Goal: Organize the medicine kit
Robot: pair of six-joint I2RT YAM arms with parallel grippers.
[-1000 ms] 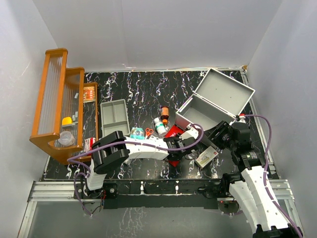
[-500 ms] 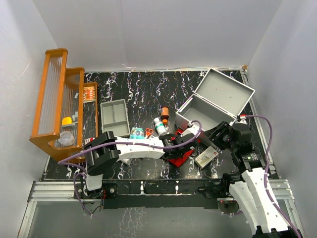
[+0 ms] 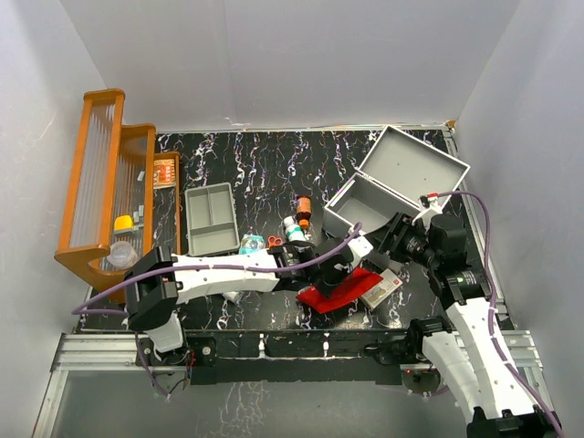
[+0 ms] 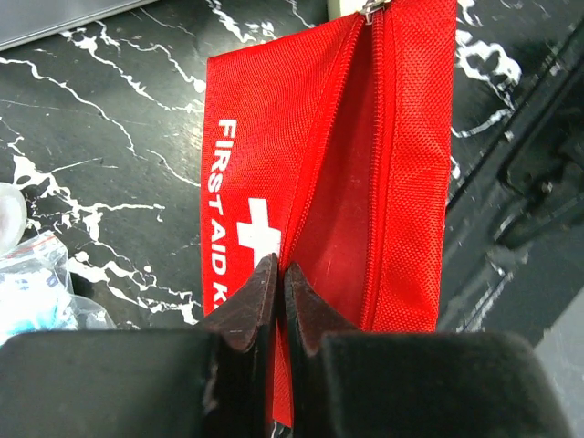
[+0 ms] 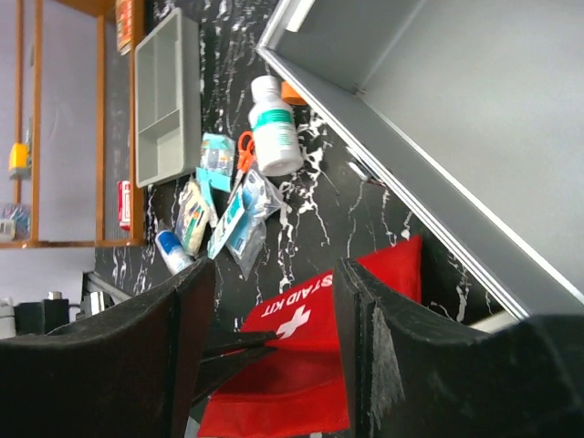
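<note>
Medicine kit, a light-grey metal case, sits far right with its lid open, ready for items. Left: orange wooden rack, shallow grey tray, white bottle, loose packets. Centre: left gripper is pinched tight on the red first-aid pouch at its zip edge, likely to carry it. Right gripper is half spread and empty, hovering by the kit's near wall.

The pouch is red woven cloth, a bit rough. The table looks like shiny black stone with white streaks. The case is smooth, dull grey metal. The rack is glossy wood.
</note>
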